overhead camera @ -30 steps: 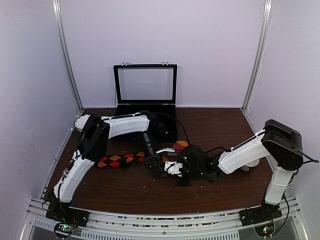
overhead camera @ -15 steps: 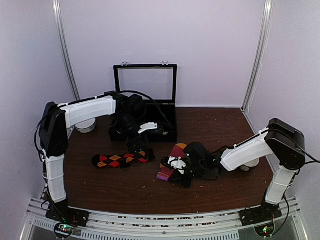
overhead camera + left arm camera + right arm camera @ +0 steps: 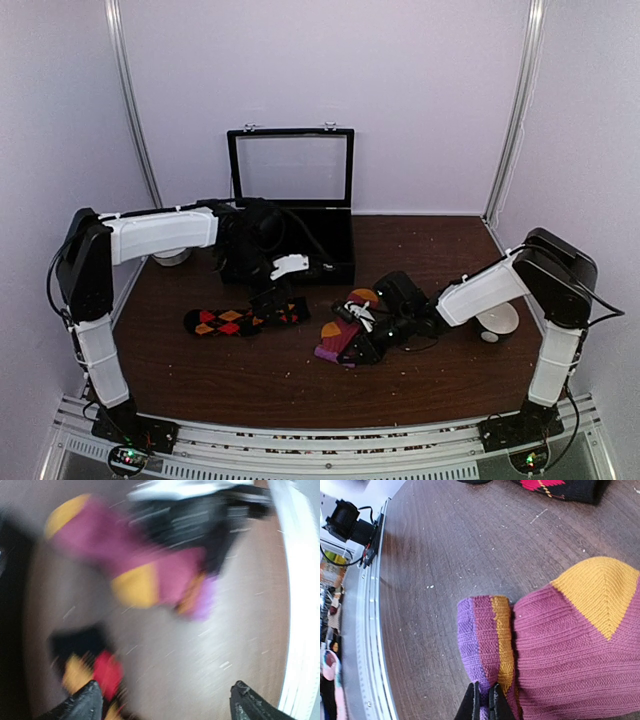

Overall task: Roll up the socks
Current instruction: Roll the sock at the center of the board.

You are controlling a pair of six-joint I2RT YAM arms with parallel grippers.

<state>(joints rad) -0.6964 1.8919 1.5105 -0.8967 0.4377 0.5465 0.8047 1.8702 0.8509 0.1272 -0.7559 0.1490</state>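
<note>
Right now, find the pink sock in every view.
Top external: pink sock just right of centre.
Left wrist: pink sock blurred, upper middle.
Right wrist: pink sock fills lower right.
Shared landmark: argyle sock, in all three.

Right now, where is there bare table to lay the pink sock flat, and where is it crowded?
Free table: the near strip between argyle sock, pink sock and rail; the far right patch between black case and white bowl. Crowded: the middle, where both socks, left tool and right tool bunch.
</note>
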